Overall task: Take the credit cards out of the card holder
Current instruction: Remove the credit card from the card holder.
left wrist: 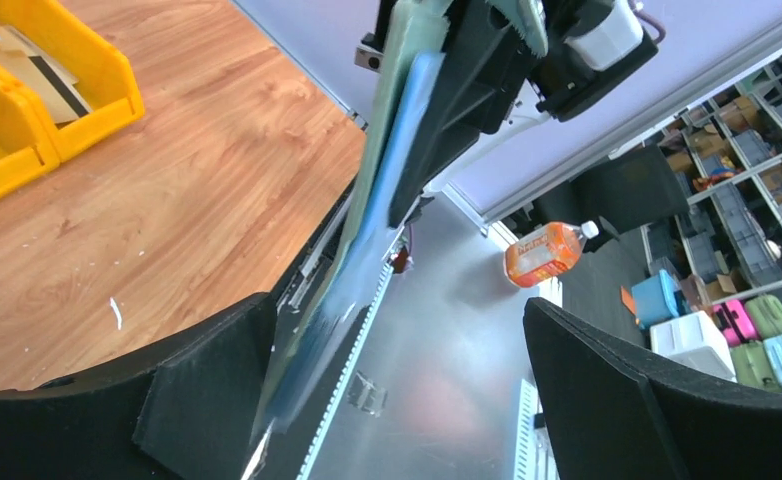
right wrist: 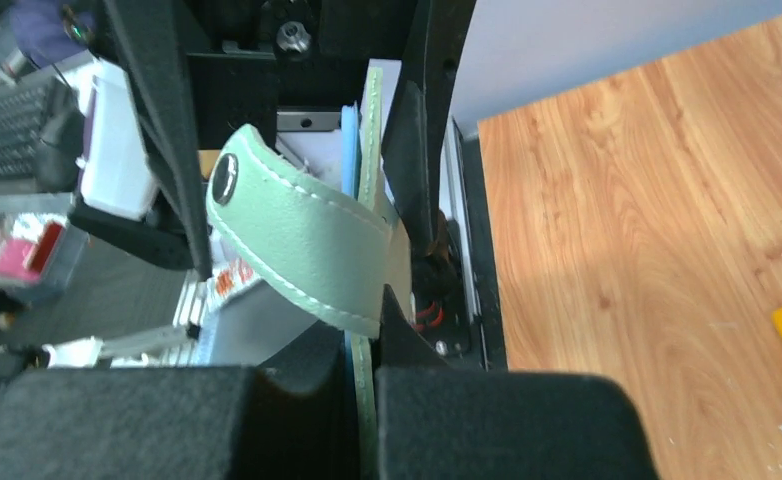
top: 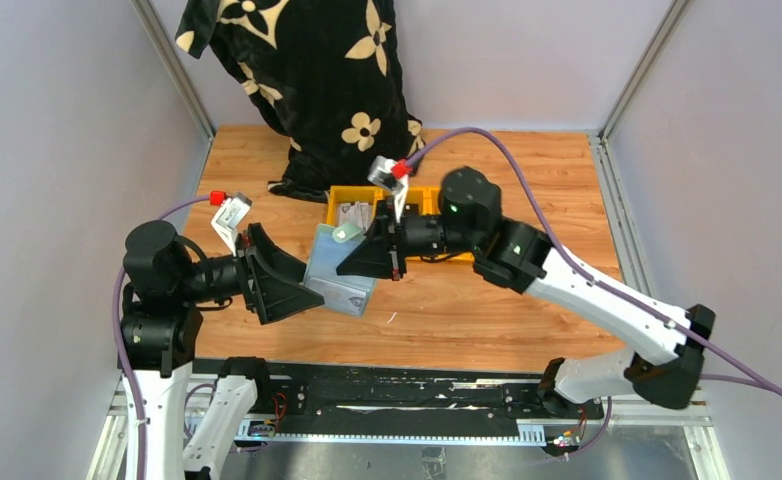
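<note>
While the right fingers point(right wrist: 507, 420) pinch the flat, stitched sage-green card holder point(right wrist: 307, 240), the left fingers point(left wrist: 667, 400) gape wide.

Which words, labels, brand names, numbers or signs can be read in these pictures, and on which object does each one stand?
No text can be read in any view.
Label on the orange bottle: there is print, but it is too blurred to read.
White tag on the left arm: too small to read.
White tag on the right arm: too small to read.
Card holder: no lettering shows.
</note>
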You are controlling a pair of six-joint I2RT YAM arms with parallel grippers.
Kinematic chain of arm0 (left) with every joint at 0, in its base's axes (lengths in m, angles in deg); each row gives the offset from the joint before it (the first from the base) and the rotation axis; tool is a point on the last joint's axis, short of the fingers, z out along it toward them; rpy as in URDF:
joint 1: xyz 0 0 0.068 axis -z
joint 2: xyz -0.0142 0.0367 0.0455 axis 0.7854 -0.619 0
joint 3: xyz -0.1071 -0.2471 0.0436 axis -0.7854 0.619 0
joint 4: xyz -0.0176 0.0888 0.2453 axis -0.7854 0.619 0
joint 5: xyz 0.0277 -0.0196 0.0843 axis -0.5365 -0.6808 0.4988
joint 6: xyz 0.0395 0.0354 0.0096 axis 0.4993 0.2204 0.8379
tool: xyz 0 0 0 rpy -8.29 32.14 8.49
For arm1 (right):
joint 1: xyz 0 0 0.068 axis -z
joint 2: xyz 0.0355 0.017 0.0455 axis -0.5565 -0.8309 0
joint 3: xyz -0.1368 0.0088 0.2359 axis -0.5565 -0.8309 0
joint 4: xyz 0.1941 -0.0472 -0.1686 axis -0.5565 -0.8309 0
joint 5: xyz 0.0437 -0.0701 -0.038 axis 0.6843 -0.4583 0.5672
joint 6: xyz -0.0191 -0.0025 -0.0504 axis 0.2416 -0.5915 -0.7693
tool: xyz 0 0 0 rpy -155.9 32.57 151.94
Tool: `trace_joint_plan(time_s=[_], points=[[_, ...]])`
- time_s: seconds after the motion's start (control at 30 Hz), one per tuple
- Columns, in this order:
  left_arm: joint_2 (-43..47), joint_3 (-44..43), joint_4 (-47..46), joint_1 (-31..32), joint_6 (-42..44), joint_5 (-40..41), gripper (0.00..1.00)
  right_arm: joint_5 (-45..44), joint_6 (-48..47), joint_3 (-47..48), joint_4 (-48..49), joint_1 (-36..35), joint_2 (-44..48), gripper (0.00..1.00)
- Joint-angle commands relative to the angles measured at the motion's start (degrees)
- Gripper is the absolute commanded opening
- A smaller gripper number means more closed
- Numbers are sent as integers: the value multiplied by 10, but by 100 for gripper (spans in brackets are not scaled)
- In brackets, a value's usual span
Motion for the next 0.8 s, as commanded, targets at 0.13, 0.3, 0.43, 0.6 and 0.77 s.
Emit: trace_joint_plan(time_s=[0.13,0.3,0.43,0.6,0.77], points=[[31,43,-109,0,-101,16,85,-135,207,-209,485,-1,104,0],[58,115,-294,0,-292,27,67,-217,191,-248,524,-32,112,0],[50,114,-309,0,-297,38,33,-274,156,-271,527,-63,118,0],[44,97,-275,0,-260,55,3,-283,135,-280,487,-67,125,7],[20,36,-68,0,-69,74,0,-246,14,-207,277,-58,137,46]])
